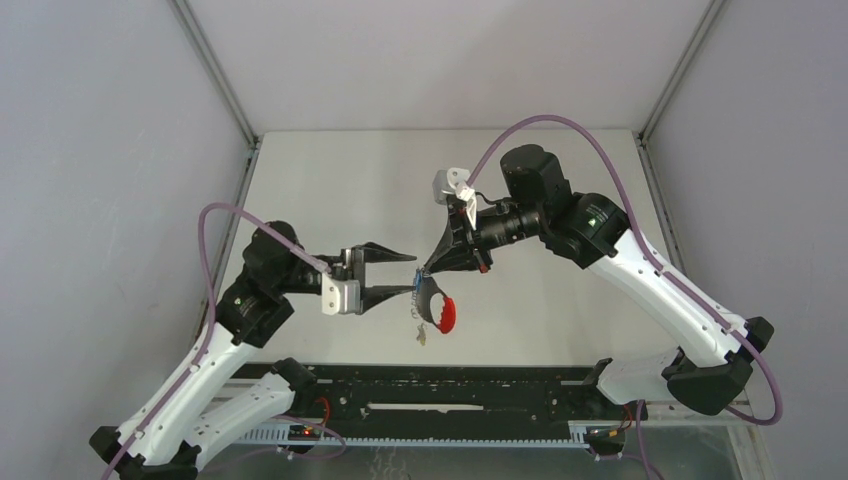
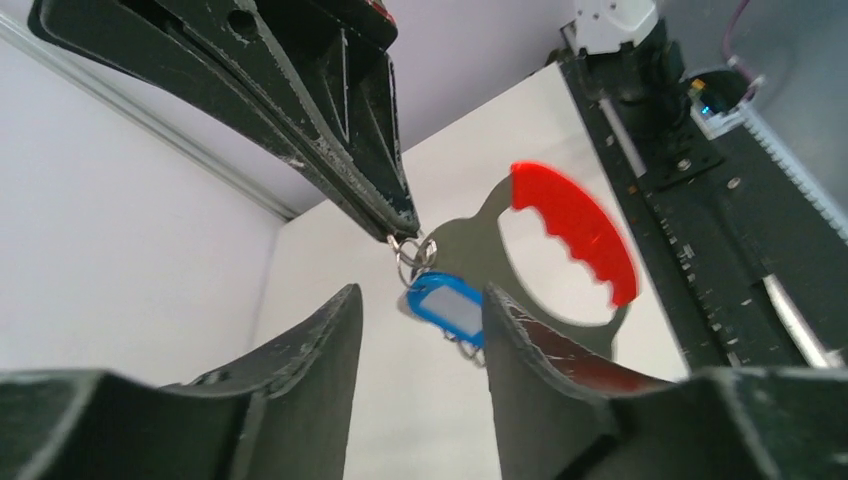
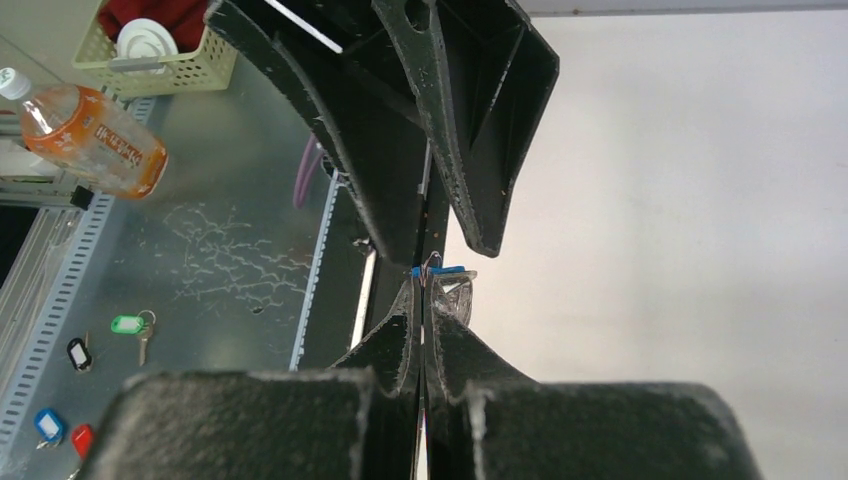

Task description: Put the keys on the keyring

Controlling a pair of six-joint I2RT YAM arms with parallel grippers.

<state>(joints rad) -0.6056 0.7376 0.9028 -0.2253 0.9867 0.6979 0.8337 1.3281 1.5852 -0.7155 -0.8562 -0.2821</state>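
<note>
You held the keyring (image 1: 438,305) aloft over the table's (image 1: 340,180) near edge, right gripper (image 1: 425,271) clamped on it for steadiness. Left gripper (image 1: 405,273) stood open, empty, astride the hanging blue-tagged key (image 2: 445,308).

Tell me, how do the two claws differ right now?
The left claw is open, its fingers apart with the blue-tagged key showing between them; the right claw is shut. The left claw grips nothing, while the right claw pinches the keyring, which hangs from it. Both claws are black, with two tapered fingers each, and they meet at the same spot.
</note>
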